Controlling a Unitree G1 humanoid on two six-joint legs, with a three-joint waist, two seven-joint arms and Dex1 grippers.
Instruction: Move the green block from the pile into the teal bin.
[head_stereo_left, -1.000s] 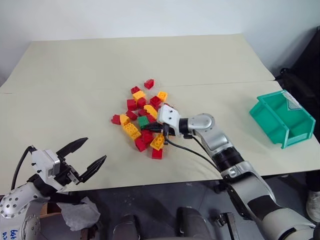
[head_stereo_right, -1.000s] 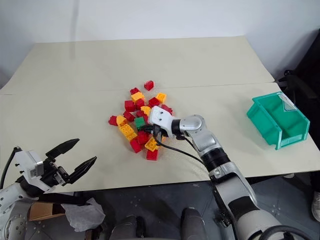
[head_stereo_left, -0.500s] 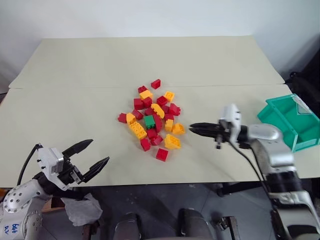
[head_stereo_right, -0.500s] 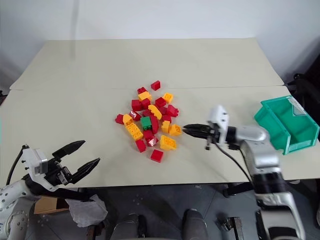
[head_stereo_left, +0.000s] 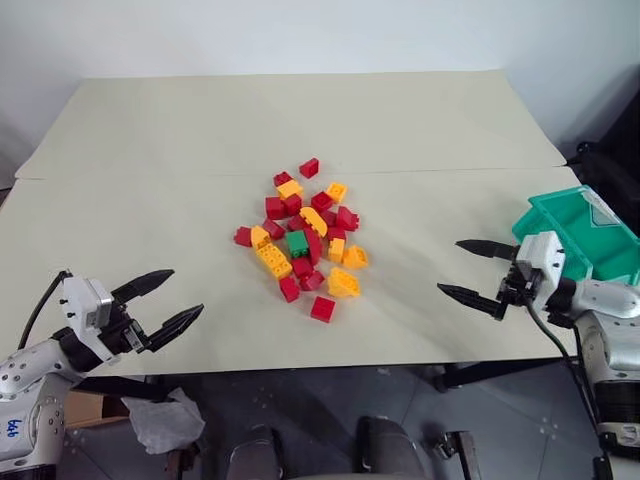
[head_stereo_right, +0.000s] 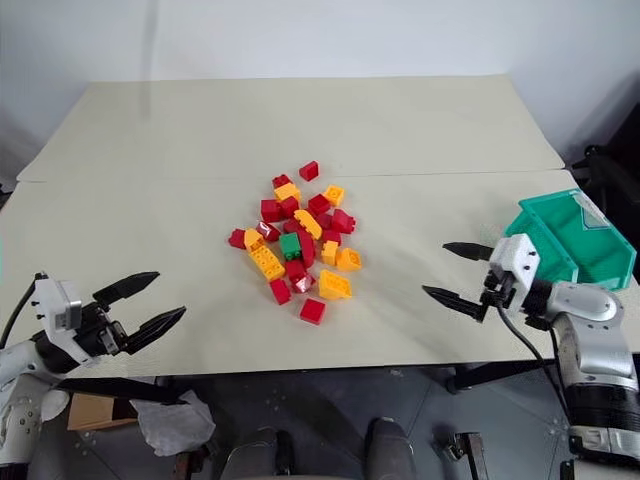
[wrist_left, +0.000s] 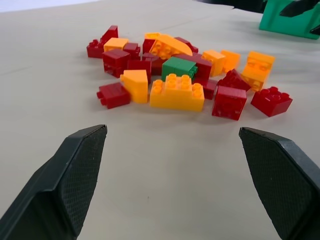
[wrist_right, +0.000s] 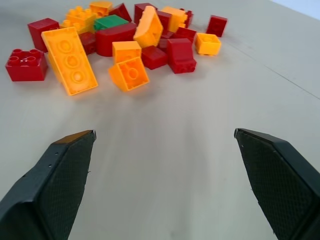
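Observation:
The green block (head_stereo_left: 297, 243) lies in the middle of the pile (head_stereo_left: 316, 222) of red and yellow-orange bricks at the table's centre, and also shows in the wrist views (wrist_left: 179, 67) (wrist_right: 111, 22). At the table's right edge stands the teal bin (head_stereo_left: 590, 235). Just left of the bin, well to the right of the pile, my right gripper (head_stereo_left: 449, 266) hangs open and empty, pointing at the pile. My left gripper (head_stereo_left: 187, 290) is open and empty at the front left edge, aimed toward the bricks.
The beige table (head_stereo_left: 150, 150) is bare around the pile, with wide room between bricks and bin. A red brick (head_stereo_left: 323, 308) lies loose at the pile's near side. Crumpled white material (head_stereo_left: 160, 420) lies on the floor under the left arm.
My right gripper has pulled out of the pile, swung right to beside the bin and gone from shut to open, carrying nothing. The green block stays in the pile. The left gripper hardly moved.

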